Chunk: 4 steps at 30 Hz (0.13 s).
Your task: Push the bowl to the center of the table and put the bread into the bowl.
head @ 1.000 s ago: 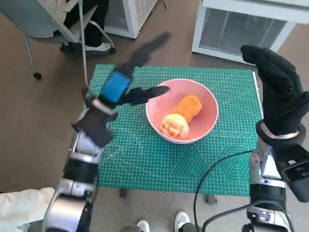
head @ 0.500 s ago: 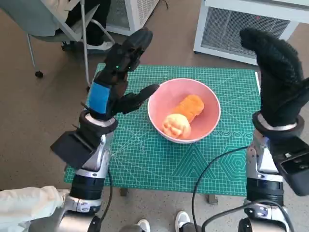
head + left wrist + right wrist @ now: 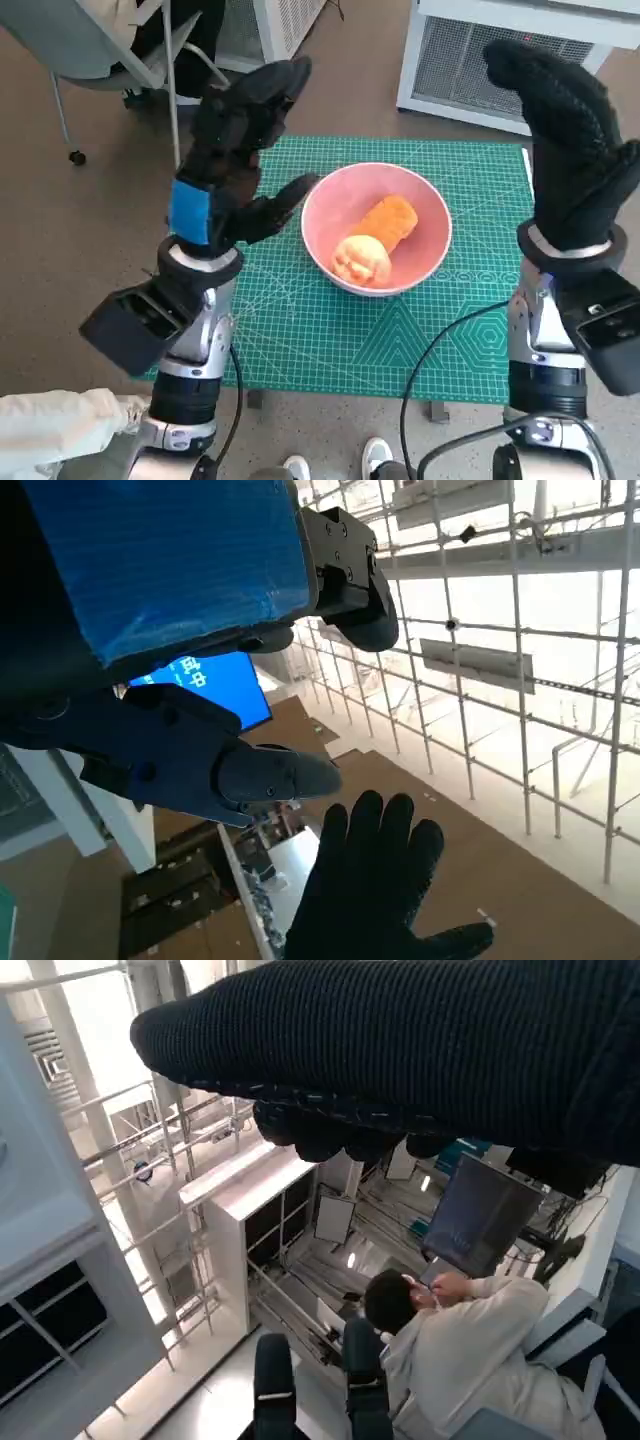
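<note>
Head view: both hands raised, empty.

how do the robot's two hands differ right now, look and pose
The left hand is bare black with blue tape on its back; the right hand wears a black knitted glove. The left hand is raised high to the left of the pink bowl, fingers pointing up; the right hand is raised at the green cutting mat's far right edge, away from the bowl. Both hold nothing, fingers apart.

Probably a lab or workshop: green cutting mat (image 3: 300,330), metal racking (image 3: 520,660), monitor (image 3: 480,1215), white cabinets (image 3: 250,1230).
</note>
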{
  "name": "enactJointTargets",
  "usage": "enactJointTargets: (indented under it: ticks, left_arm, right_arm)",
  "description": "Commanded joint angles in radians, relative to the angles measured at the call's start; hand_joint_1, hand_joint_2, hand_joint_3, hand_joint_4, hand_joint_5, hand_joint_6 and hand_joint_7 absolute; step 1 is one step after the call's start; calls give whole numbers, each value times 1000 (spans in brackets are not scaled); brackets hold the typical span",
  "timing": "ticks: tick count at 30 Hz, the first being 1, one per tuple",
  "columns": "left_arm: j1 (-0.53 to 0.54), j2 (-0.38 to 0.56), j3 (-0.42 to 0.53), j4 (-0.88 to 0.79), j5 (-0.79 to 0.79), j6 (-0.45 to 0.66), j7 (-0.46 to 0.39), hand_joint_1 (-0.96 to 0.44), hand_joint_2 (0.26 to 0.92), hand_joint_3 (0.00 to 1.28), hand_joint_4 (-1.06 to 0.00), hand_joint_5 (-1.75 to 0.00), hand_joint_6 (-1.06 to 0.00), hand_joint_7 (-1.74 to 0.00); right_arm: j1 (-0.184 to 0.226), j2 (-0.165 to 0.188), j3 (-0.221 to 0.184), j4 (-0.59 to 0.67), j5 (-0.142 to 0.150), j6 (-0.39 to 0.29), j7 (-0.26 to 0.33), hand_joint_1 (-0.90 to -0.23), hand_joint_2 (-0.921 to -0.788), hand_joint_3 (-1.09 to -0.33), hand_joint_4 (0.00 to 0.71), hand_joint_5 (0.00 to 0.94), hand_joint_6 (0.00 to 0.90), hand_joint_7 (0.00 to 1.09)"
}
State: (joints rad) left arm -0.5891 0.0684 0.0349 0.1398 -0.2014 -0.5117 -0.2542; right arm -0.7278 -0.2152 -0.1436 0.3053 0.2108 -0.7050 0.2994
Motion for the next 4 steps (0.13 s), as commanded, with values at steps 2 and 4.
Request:
enactJointTargets:
  ticks: [2, 4]
  left_arm:
    - [7, -8, 0, -22, -24, 2, -15, -388, 921, 280, -401, -3, -137, -797]
    - [7, -8, -1, -24, -29, 5, -22, -386, 921, 280, -400, -3, -135, -799]
  right_arm:
    - [8, 1, 11, 4, -2, 11, 11, -578, -921, -741, 279, 4, 110, 408]
    - [8, 0, 13, 4, -4, 10, 11, -577, -921, -741, 279, 4, 111, 406]
